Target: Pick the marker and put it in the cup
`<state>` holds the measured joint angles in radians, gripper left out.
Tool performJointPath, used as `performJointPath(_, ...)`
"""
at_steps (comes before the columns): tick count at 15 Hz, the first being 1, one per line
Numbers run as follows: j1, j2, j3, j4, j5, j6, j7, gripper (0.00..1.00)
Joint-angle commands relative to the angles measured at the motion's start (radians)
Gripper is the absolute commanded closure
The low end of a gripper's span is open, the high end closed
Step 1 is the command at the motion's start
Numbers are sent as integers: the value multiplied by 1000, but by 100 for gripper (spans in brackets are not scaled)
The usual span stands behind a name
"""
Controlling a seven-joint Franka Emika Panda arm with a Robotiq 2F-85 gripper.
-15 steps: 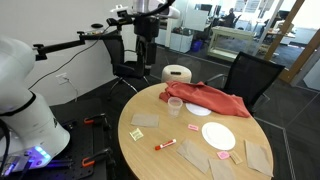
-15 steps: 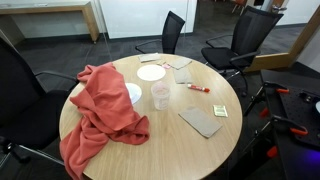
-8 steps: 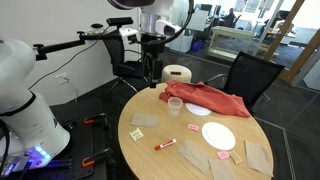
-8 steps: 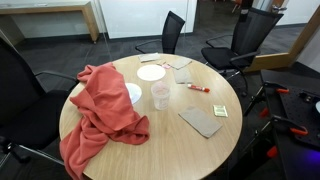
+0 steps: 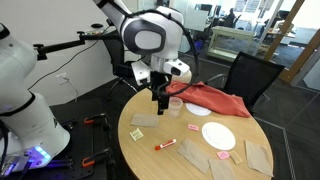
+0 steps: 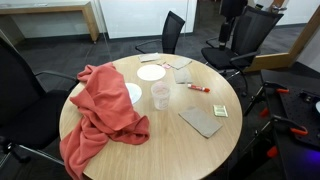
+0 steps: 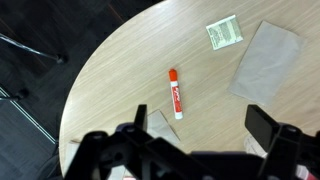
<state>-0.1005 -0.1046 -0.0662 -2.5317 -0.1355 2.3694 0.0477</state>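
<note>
The red marker [image 7: 175, 92] with a white end lies flat on the round wooden table [image 7: 120, 70]. It also shows in both exterior views [image 5: 165, 146] [image 6: 197, 89]. The small translucent cup [image 5: 175, 106] [image 6: 159, 96] stands upright near the table's middle, beside the red cloth. My gripper [image 5: 160, 100] hangs above the table, to one side of the cup and well above the marker. In the wrist view its two dark fingers are spread wide around nothing [image 7: 197, 135], with the marker just beyond them. The cup is only partly in the wrist view.
A red cloth [image 5: 212, 98] [image 6: 100, 112] drapes over one side of the table. A white plate [image 5: 218, 136] [image 6: 151, 72], grey cards [image 7: 265, 60] [image 6: 203, 121] and a yellow-green note [image 7: 224, 33] also lie on it, and a cream cylinder [image 5: 177, 74] stands beside it. Office chairs [image 6: 246, 35] ring the table.
The arm has come mostly straight down over the table. The gripper is now lower, but still well above the table. Marker and cup have not moved.
</note>
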Motion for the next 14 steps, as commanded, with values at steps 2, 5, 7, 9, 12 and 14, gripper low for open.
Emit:
performJointPath(2,-13,176,-27,49,-23,113,-3,0)
performJointPath(5,-9,270,-37,80,-9,169,-30,0)
performJointPath(7,-7,328,-36,100,-5,205,-42,0)
performJointPath(9,-5,381,-37,119,-9,237,-50,0)
performJointPath(12,-2,455,-38,148,-9,278,-51,0)
performJointPath(14,31,502,-71,173,-62,264,5,0)
